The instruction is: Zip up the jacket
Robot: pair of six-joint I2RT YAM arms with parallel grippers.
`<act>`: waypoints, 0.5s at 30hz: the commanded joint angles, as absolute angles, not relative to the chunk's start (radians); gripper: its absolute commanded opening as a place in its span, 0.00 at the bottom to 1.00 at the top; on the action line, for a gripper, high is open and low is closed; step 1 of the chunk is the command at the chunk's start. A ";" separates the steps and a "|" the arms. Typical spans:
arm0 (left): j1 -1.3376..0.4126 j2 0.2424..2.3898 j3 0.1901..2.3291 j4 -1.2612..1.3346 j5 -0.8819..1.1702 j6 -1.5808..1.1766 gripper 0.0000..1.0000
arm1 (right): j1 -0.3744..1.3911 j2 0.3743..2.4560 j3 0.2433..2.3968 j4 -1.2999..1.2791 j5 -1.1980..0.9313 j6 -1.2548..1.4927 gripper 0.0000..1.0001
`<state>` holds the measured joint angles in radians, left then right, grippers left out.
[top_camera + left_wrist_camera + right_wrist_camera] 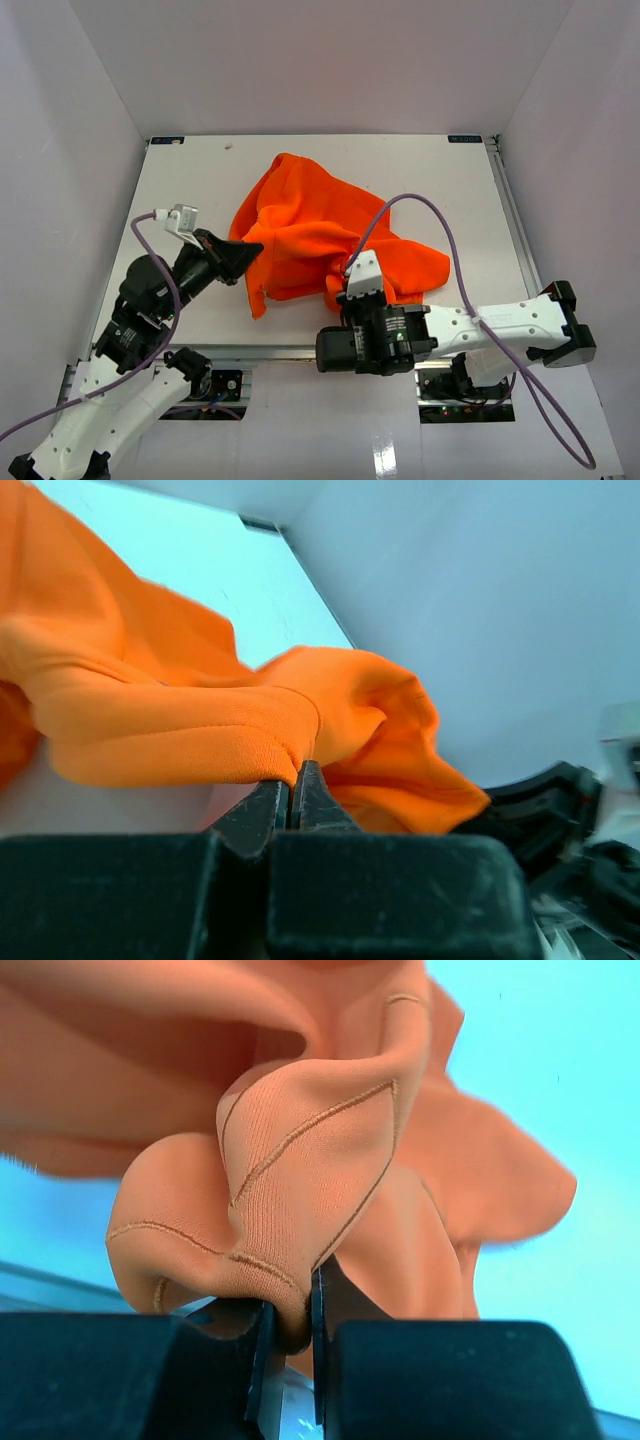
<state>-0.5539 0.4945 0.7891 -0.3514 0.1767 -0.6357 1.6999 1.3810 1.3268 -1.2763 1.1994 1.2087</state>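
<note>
Surface: white table (190, 190) inside white walls | the jacket (320, 225) crumpled at centre | left arm bent at near left, left gripper (293, 785) pinched together on jacket's left edge | right arm stretched along near edge, right gripper (290, 1325) clamped on seamed fold

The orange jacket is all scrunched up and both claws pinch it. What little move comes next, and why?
Probably raise both grippers slightly and draw them apart. The bright orange soft fabric jacket hangs crumpled above the white table, no zipper showing. The left gripper is shut on its left edge, the right gripper on a stitched fold, so spreading it likely comes first.
</note>
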 commanded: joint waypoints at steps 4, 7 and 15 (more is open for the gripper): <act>-0.557 0.713 1.052 -0.457 -0.029 -0.503 0.00 | 1.498 1.347 1.657 -1.032 1.565 0.693 0.08; -0.557 0.815 1.139 -0.369 -0.076 -0.449 0.00 | 1.235 1.345 1.629 -0.565 1.347 0.168 0.08; -0.557 1.187 1.306 -0.187 -0.131 -0.368 0.00 | 0.774 1.342 1.395 -0.268 0.952 0.096 0.08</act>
